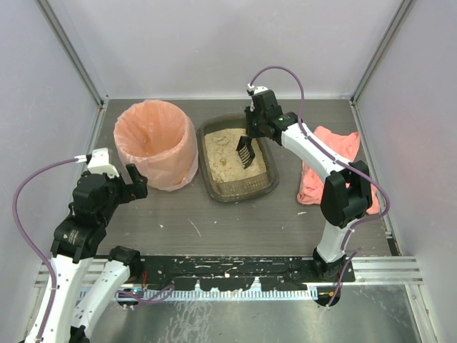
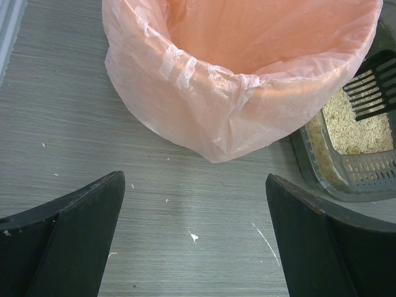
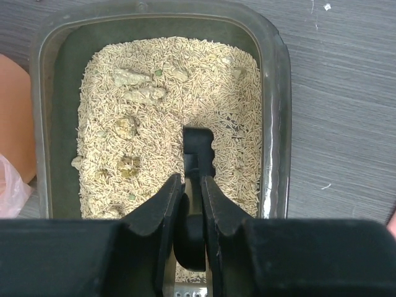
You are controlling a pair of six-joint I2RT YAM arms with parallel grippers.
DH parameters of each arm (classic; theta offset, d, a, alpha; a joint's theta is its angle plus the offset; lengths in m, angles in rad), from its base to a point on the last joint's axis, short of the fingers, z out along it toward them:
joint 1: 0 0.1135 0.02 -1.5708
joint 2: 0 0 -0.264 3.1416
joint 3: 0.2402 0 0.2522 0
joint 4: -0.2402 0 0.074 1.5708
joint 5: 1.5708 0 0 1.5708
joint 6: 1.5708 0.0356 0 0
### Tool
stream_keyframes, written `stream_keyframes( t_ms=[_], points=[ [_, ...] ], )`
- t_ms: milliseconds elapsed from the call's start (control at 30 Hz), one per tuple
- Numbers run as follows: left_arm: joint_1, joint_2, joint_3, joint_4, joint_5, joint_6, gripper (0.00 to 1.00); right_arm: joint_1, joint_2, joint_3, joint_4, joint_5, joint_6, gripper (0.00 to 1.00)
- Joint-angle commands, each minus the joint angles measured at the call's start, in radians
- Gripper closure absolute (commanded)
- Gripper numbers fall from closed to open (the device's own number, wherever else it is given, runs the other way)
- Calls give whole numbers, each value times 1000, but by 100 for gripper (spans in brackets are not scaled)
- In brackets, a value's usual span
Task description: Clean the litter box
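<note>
The right gripper (image 3: 192,179) blocks the near end of the litter box (image 3: 278,93) in the right wrist view. It also covers most of the black scoop (image 3: 198,148). Only a short black piece sticks out past the fingertips, over the litter (image 3: 161,62). The two fingers are squeezed tight on the scoop.

The left wrist view cuts the litter box (image 2: 322,167) off at the picture edge, so only one corner shows. Only some slotted bars of the scoop (image 2: 371,93) show above that corner. In the top view I cannot tell if the scoop (image 1: 245,151) touches the litter or hangs just over it.

The litter box (image 1: 239,196) sits on the far middle of the table (image 1: 214,229). The round bin (image 1: 171,168) with the peach-pink bag stands just left of the box, very close to its rim. A pink cloth (image 1: 328,164) lies to the right of the box, with a gap between them. The near side of the box has bare table.

The left gripper (image 1: 136,180) is near and to the left of the box, in front of the bin (image 2: 204,117). Its fingers (image 2: 80,229) are spread wide apart and hold nothing.

Only the top view shows more than an edge of the cloth, and the right gripper (image 1: 251,132) over the far half of the box. Only the right wrist view shows the grey-green clumps (image 3: 139,93) well; they lie on the left side of the litter.
</note>
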Motion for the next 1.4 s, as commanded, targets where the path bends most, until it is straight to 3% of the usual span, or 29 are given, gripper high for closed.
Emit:
stream_keyframes(
  t_ms=[0,700,967,1367],
  points=[
    [8,5,9,35,14,0,2,-2,-2,-72,28,-79,76,99],
    [7,4,10,35,17,-1,2,-90,-101,-457,401,-367,413,99],
    [8,10,10,35,19,0,2,-86,-127,-633,616,-337,587,99],
    [8,7,10,37,19,-1,2,-75,-82,-704,816,-375,654,99]
  ],
)
